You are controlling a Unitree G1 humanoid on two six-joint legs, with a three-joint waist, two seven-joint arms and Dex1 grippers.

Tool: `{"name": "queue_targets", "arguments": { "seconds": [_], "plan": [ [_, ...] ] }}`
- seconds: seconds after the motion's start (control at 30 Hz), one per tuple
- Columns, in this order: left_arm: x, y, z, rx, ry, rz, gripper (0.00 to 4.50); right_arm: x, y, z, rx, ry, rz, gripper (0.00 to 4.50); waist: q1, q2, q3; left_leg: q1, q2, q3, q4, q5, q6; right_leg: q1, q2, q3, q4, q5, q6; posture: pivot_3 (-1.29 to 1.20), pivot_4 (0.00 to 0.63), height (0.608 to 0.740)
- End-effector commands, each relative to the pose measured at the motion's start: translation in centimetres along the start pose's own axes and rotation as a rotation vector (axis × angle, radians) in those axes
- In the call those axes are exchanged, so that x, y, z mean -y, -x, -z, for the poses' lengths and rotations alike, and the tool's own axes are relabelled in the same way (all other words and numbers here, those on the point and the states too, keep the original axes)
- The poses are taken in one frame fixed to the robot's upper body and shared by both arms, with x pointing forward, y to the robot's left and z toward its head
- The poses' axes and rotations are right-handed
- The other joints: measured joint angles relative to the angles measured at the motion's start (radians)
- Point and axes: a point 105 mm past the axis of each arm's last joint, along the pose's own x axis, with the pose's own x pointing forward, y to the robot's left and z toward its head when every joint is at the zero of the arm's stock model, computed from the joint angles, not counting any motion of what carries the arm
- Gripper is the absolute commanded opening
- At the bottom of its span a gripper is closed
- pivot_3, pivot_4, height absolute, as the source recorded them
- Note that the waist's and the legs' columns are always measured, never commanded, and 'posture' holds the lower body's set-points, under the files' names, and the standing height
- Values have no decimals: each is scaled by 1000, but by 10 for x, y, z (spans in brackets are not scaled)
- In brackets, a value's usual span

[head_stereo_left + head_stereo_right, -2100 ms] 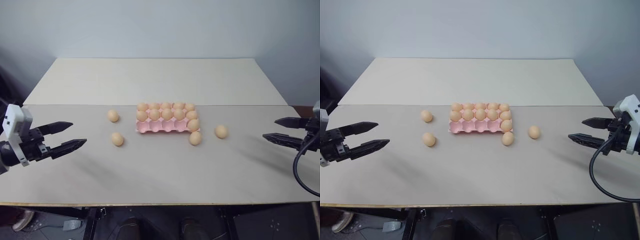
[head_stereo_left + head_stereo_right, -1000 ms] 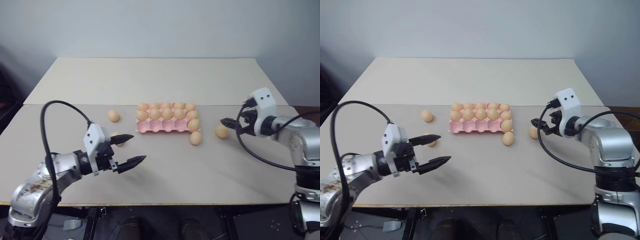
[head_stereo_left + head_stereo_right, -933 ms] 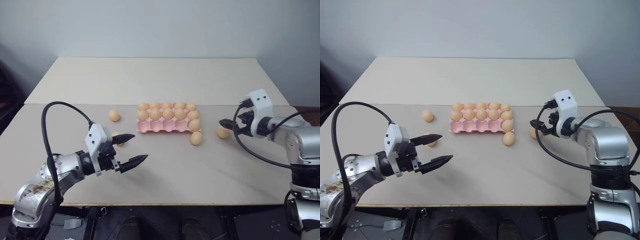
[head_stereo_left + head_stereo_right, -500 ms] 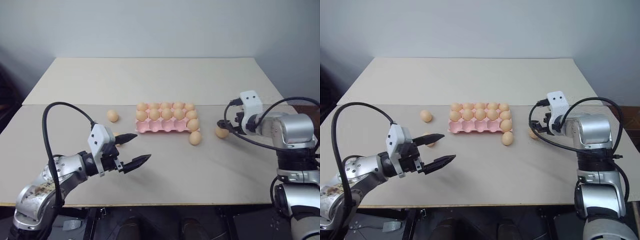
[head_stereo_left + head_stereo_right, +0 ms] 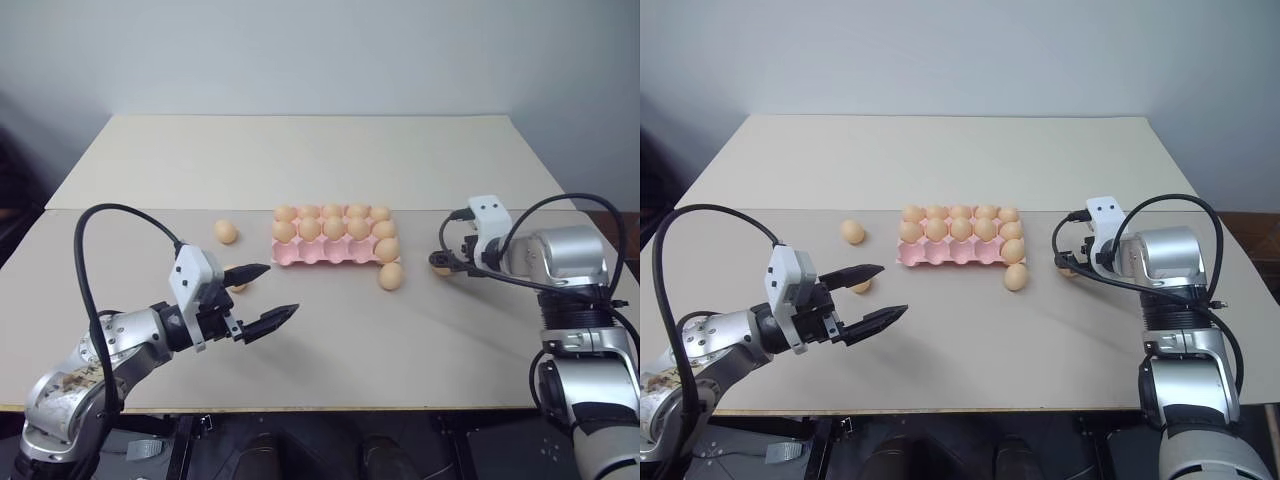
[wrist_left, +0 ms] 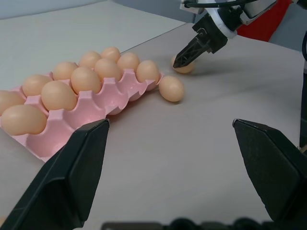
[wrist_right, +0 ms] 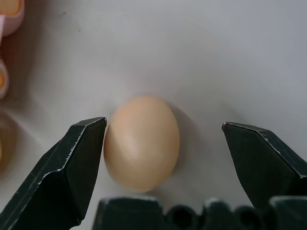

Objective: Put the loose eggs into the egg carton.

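The pale pink egg carton (image 5: 300,255) lies mid-table; its two far rows are full, and its near row holds one egg at the right end. Two loose eggs lie left of it: one (image 5: 226,232) in the open, one (image 5: 237,284) partly behind my left gripper's far finger. A third (image 5: 391,276) rests off the carton's right near corner. My right gripper (image 5: 440,262) is tilted down over the fourth egg (image 7: 141,141), open, with one finger (image 7: 81,148) against its side and the other apart. My left gripper (image 5: 275,292) hovers open and empty, pointing toward the carton (image 6: 103,103).
The beige table (image 5: 330,160) is two boards with a seam running behind the carton. Black cables loop over both arms (image 5: 120,215). The table's front edge (image 5: 330,405) is close below my grippers.
My right gripper has come down and forward onto the rightmost egg, so its fingers now stand on either side of it, as wide open as before. The left gripper has moved in from the left toward the middle.
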Motion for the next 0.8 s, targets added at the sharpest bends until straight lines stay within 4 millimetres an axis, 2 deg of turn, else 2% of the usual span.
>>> {"name": "queue_targets", "arguments": {
  "seconds": [0.03, 0.17, 0.23, 0.3, 0.37, 0.47, 0.53, 0.7, 0.8],
  "plan": [
    [3, 2, -10, 17, -45, 0, 4500, 1, 3, -15, 55, 35, 18, 3342, 0, 0, 0, 0, 0, 0, 0, 0, 0, 0, 0, 0, 0, 0, 0, 0, 150, 740],
    [3, 3, -11, 17, -47, -1, 4500, 0, 0, -14, 57, 54, 18, 1916, 0, 0, 0, 0, 0, 0, 0, 0, 0, 0, 0, 0, 0, 0, 0, 0, 150, 740],
    [3, 4, -11, 19, -46, 0, 4500, 1, 1, -15, 65, 58, 22, 1647, 0, 0, 0, 0, 0, 0, 0, 0, 0, 0, 0, 0, 0, 0, 0, 0, 150, 740],
    [4, 4, -11, 17, -47, 0, 4500, 1, 6, -19, 83, 89, 32, 1599, 0, 0, 0, 0, 0, 0, 0, 0, 0, 0, 0, 0, 0, 0, 0, 0, 150, 740],
    [2, 6, -8, 7, -48, -8, 4500, -6, 18, -30, 130, 147, 23, 1569, 0, 0, 0, 0, 0, 0, 0, 0, 0, 0, 0, 0, 0, 0, 0, 0, 150, 740],
    [0, 10, -2, -2, -27, -42, 4500, -37, 44, -55, 260, 247, -65, 1517, -3, 1, 0, -3, 0, 0, 0, 0, 0, -4, 0, 0, 1, 0, 0, 0, 150, 740],
    [-2, 12, 3, -5, -9, -70, 4500, -59, 51, -62, 320, 302, -110, 1496, -5, 1, 0, -5, 1, 0, 0, 0, 0, -7, 0, 1, 1, 0, 0, 0, 150, 740],
    [-3, 11, 10, 2, 16, -120, 4500, -112, 46, -69, 418, 328, -227, 1452, -3, 1, 0, -4, 1, 0, 0, 0, 0, -6, 0, 0, 1, 0, 0, 0, 150, 740],
    [-5, 9, 10, 16, 15, -151, 4500, -122, 36, -70, 423, 276, -240, 1423, 0, 1, 0, -5, 1, 0, 0, 0, -1, -6, 0, 0, 2, 0, 0, 0, 150, 740]
  ]
}}
